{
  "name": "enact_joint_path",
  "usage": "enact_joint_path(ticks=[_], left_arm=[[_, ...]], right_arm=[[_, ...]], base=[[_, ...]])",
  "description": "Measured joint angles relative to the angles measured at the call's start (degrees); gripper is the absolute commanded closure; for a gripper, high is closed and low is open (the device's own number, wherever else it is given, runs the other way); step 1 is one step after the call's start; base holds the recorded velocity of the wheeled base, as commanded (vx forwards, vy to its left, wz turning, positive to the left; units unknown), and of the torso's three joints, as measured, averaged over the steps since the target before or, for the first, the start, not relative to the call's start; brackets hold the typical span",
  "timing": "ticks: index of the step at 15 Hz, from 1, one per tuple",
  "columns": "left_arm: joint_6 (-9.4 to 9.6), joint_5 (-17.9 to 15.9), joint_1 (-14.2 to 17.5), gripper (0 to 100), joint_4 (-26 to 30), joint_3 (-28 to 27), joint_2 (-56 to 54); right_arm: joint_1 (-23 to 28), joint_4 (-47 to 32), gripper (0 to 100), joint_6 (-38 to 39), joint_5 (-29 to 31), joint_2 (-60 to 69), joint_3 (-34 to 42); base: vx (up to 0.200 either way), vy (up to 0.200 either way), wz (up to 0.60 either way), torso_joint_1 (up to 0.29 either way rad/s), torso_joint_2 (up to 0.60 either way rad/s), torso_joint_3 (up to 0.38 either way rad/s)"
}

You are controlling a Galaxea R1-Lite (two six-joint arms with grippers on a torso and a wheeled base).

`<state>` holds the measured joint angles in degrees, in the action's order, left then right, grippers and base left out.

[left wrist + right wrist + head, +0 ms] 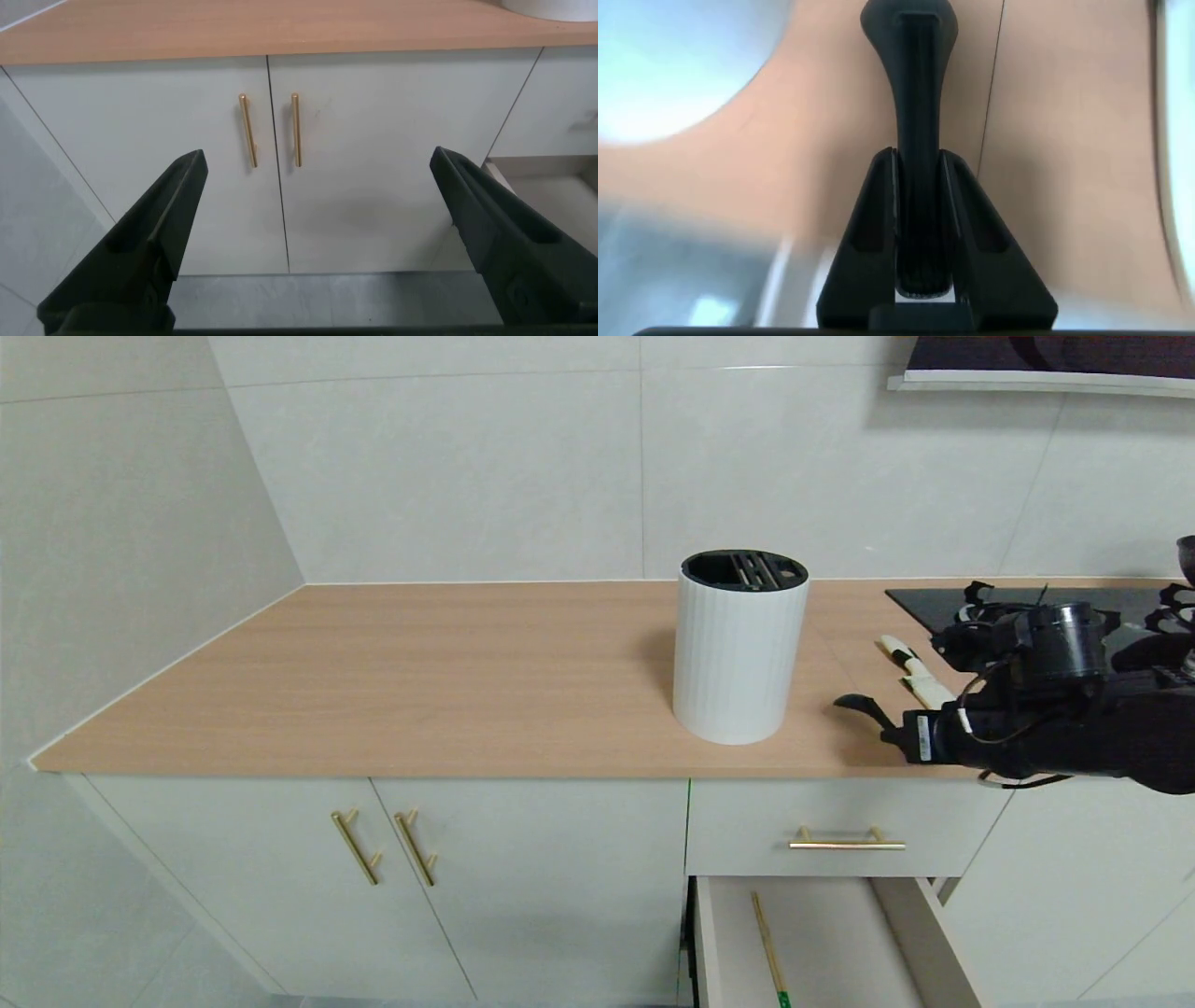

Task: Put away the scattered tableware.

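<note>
Black utensil (861, 707) is clamped in the R end effector (896, 730). The fingers are closed tight on its shaft, and in the R wrist view the rounded end (910, 56) sticks out past the fingertips. It's held just above the bench (420, 681), over the front edge, not touching the wood.

Holder (740, 663) is to the end effector's left, near but apart, w/ a strip of bare bench between it and the utensil tip. It's a white ribbed cylinder, upright, w/ a black slotted top. It sits close to the front edge, w/ a wide stretch of bench on its far side out to the wall corner.

Pale utensil (913, 674) lies flat on the bench just behind the end effector, towards the wall. Hob (934, 600) is behind that, and its edge hems in the room on that side.

Drawer (910, 933) is straight below the end effector, pulled open, w/ one chopstick (769, 943) lying lengthwise inside. A shut drawer (747, 821) sits between it and the bench edge.

L end effector (318, 168) is spread wide w/ nothing in it. It's low, below bench level, facing the cupboard doors (374, 205) and well apart from them.
</note>
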<state>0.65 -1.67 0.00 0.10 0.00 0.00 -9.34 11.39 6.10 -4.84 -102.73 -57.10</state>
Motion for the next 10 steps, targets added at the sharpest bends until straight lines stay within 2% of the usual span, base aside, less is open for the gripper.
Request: enact_joint_path(ticks=[3, 7, 10], left_arm=[[0.01, 0.01, 0.0, 0, 0.0, 0.0, 0.0], [0.04, 0.01, 0.0, 0, 0.0, 0.0, 0.0], [0.06, 0.0, 0.0, 0, 0.0, 0.0, 0.0]], right_arm=[[-1.43, -12.14, 100, 3.75, 0.0, 10.59, 2.45], [-2.93, -13.84, 100, 4.44, 0.2, 20.24, 9.91], [-3.17, -13.87, 100, 3.97, 0.44, 22.69, 14.3]], base=[[0.0, 0.0, 0.0, 0.0, 0.0, 0.0], [0.0, 0.0, 0.0, 0.0, 0.0, 0.0], [0.0, 0.0, 0.0, 0.0, 0.0, 0.0]])
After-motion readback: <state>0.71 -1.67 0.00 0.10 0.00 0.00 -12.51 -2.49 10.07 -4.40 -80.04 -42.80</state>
